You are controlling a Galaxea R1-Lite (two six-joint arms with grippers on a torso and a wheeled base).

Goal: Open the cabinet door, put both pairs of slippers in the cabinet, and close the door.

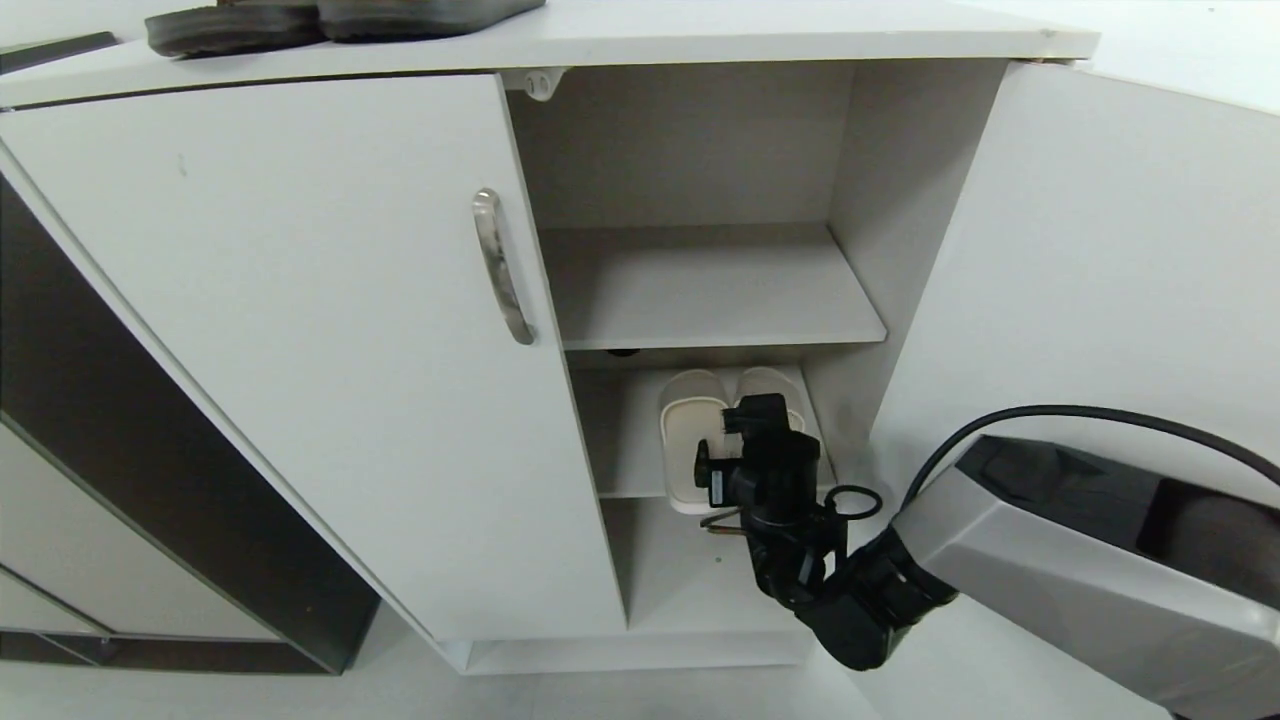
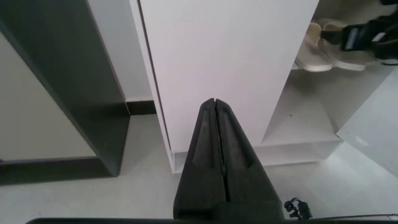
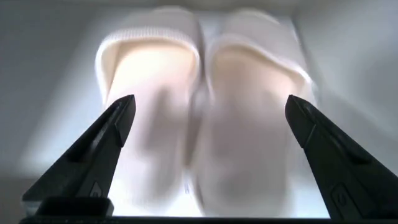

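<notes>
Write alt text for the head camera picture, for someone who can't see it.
The right tool is at a pair of white slippers on the lower shelf of a white cabinet whose right door stands open. A dark pair lies on the cabinet top.

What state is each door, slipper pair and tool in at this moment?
Right cabinet door, swung open.
Left cabinet door, shut.
White slippers, side by side on the cabinet's lower shelf, not gripped.
Dark slippers, on the cabinet top, not yet inside.
Right tool, open, fingers either side of the white pair.
Left tool, shut, holding nothing.
</notes>
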